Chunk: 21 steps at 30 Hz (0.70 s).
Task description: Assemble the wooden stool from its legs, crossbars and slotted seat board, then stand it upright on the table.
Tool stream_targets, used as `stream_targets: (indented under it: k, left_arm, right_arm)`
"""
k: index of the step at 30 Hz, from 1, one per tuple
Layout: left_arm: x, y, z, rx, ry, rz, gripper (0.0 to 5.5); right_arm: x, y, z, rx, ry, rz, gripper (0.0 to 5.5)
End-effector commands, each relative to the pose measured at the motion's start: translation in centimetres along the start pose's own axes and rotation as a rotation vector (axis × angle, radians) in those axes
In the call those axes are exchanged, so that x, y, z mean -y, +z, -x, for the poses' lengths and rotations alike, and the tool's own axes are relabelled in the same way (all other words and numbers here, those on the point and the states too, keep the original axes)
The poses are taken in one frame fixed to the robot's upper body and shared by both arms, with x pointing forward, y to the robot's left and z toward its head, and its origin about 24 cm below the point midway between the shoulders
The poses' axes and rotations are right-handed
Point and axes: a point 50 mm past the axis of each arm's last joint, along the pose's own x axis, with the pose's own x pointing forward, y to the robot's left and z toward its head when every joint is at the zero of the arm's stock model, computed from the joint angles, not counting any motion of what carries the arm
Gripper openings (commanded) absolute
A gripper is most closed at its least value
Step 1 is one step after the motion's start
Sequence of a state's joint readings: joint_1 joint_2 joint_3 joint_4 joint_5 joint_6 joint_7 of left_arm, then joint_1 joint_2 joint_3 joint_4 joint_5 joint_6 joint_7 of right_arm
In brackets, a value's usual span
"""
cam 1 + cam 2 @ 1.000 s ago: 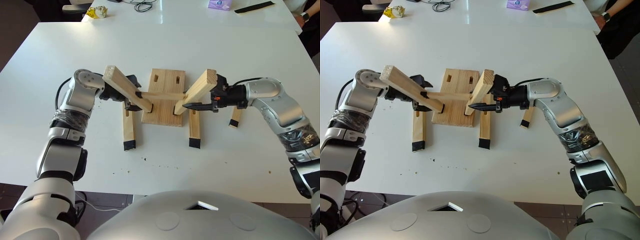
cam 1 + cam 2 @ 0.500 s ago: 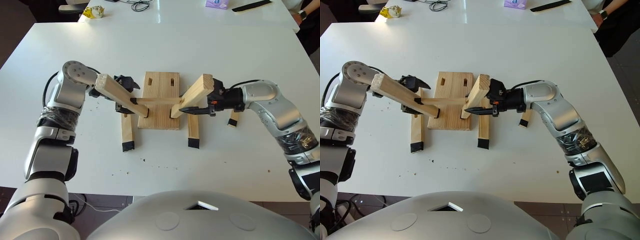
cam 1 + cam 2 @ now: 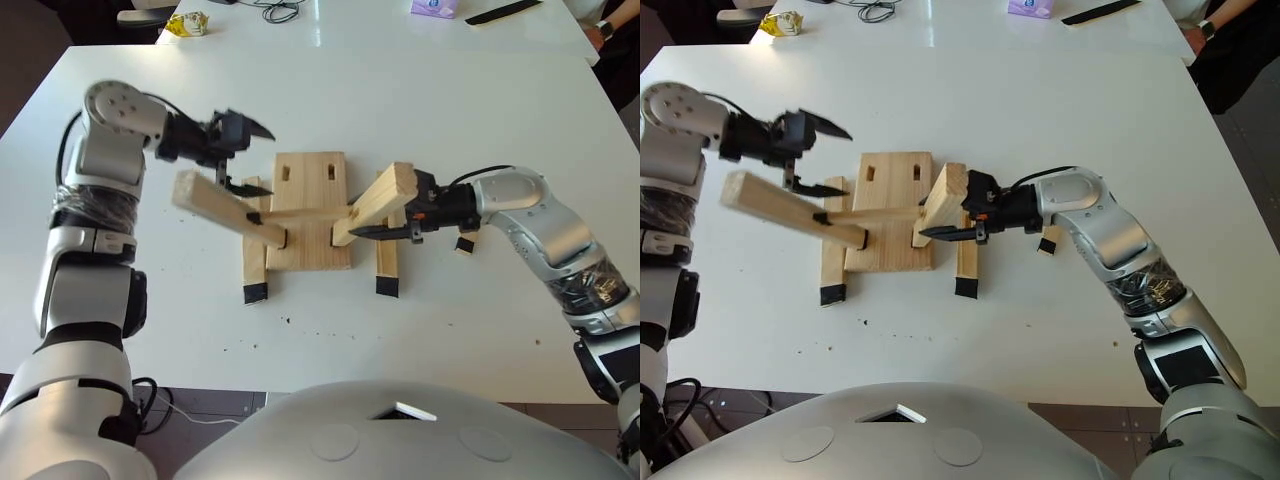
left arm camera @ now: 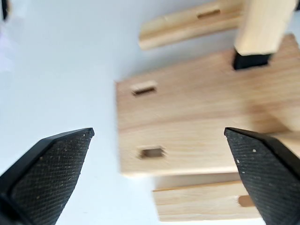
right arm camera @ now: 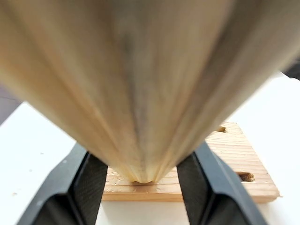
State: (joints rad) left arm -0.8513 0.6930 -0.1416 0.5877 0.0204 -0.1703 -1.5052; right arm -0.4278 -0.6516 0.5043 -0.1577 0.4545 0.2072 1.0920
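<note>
Gripping the R leg (image 3: 378, 197) of the half-built frame, the right gripper (image 3: 372, 218) has its fingers (image 5: 86, 187) clamped on the wood, one each side. That leg tilts up, lower end over the slotted seat board (image 3: 306, 185). Can't tell if it touches the board. The board lies flat on the white table (image 3: 400, 100), mid-scene, 2 slots showing at its far end. A crossbar (image 3: 310, 212) runs from the R leg across the board to the L leg (image 3: 222, 208). The L leg slants too, free end up and out toward robot's left, lower end at the board's left edge.

The left gripper (image 3: 268, 163) hangs above the board's far-left corner, jaws spread wide, nothing between them. Its fingertips (image 4: 51, 164) frame the board and slots in the left wrist view.

2 more legs lie flat on the table, black caps toward the robot. The near-left leg (image 3: 256, 262) sits just beside the board's left edge, the near-right leg (image 3: 388, 262) just beside its right edge. A short capped piece (image 3: 465, 243) lies by the right forearm.

Far edge of the table: yellow packet (image 3: 190, 22), cables (image 3: 285, 10), purple pack (image 3: 435, 8), black strip (image 3: 505, 12).
</note>
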Motion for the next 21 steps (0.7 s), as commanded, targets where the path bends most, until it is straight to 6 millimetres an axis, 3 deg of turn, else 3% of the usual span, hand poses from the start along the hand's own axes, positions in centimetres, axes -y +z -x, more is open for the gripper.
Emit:
stream_targets:
  k: [1, 6, 13, 21]
  left_arm:
    - [-1.1, 0.4, 0.3, 0.040, 0.083, 0.004, 5.17]
    - [-1.1, 0.8, -1.3, 0.093, 0.094, 0.013, 5.17]
    - [1.3, 1.7, -4.5, 0.174, -0.034, 0.031, 5.17]
    - [3.0, 2.3, -4.2, 0.197, -0.139, 0.085, 5.17]
  right_arm:
    - [-3.8, -5.7, -1.2, -0.213, 0.149, -0.230, 2.04]
    - [-3.7, -5.6, -1.3, -0.211, 0.155, -0.225, 2.04]
    - [-3.9, -5.5, -1.1, -0.217, 0.168, -0.225, 2.04]
    - [-3.9, -5.6, -1.0, -0.224, 0.167, -0.230, 2.04]
